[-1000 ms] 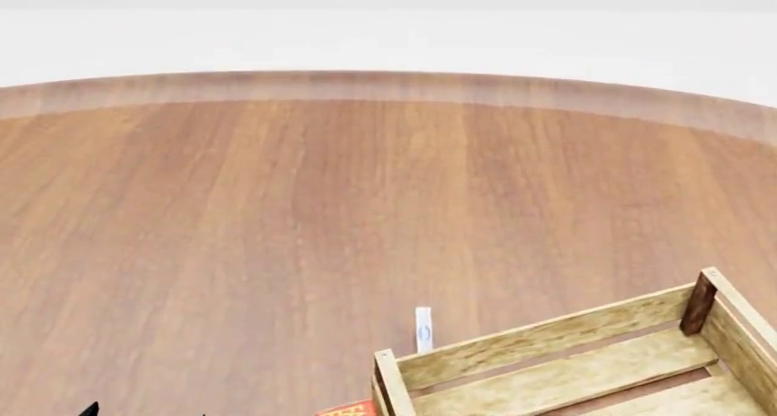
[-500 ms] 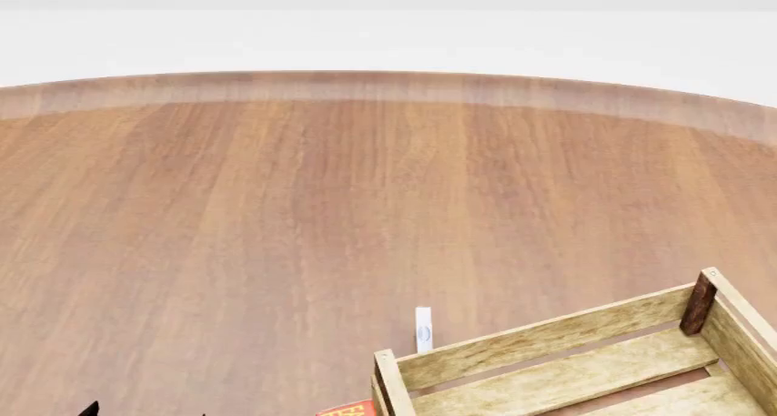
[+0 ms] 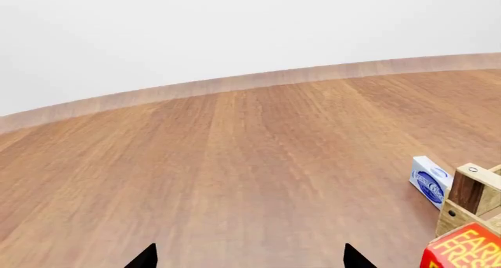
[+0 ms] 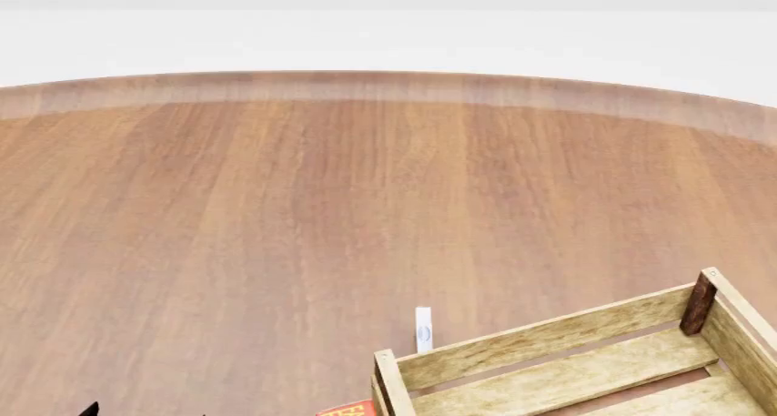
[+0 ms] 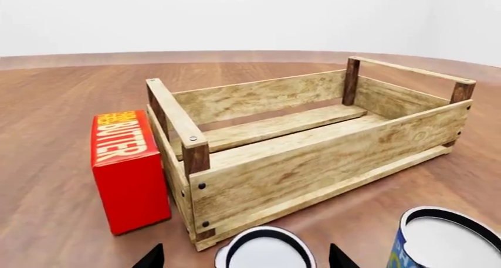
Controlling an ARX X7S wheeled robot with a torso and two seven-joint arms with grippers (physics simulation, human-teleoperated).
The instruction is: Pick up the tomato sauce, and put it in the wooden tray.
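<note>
In the right wrist view a can with a silver-white top and dark rim (image 5: 266, 251) sits between the open fingertips of my right gripper (image 5: 246, 259). Only its top shows and its label is hidden, so I take it for the tomato sauce. The jaws stand wide on either side, not touching it. The wooden tray (image 5: 313, 162) lies just beyond the can and holds nothing; it also shows in the head view (image 4: 570, 366). My left gripper (image 3: 250, 259) is open and empty over bare table, left of the tray's corner post (image 3: 470, 189).
A blue-labelled can (image 5: 446, 238) stands beside the first can. A red butter box (image 5: 129, 168) stands against the tray's short side, also in the left wrist view (image 3: 463, 250). A small blue-and-white box (image 4: 423, 329) stands behind the tray. The round table's edge (image 4: 388, 84) curves far off.
</note>
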